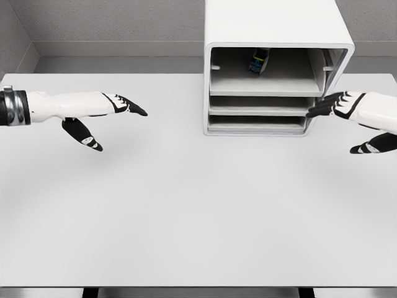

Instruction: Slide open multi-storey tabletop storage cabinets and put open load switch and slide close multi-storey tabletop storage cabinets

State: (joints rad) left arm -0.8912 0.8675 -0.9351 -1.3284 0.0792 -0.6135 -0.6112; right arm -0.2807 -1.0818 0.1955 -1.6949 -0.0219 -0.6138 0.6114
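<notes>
Reaching toward the storage cabinet, the right hand has its fingers stretched flat and holds nothing; the dark fingertips are at the right front edge of the cabinet, level with the middle drawer, and I cannot tell if they touch it. The left hand hovers well to the left of the cabinet, open too, thumb hanging down, empty. The load switch, a small dark part with coloured marks, already lies deep in the top compartment of the cabinet, near the back. So the closing step seems to remain. The risk I see: the fingertips are off-centre, at the corner, so a push from there may turn or shift the whole cabinet backward instead of sliding the drawer in, or the fingers may slip past the side wall. The cabinet stands at the far edge of a plain white table; behind it are grey walls.
</notes>
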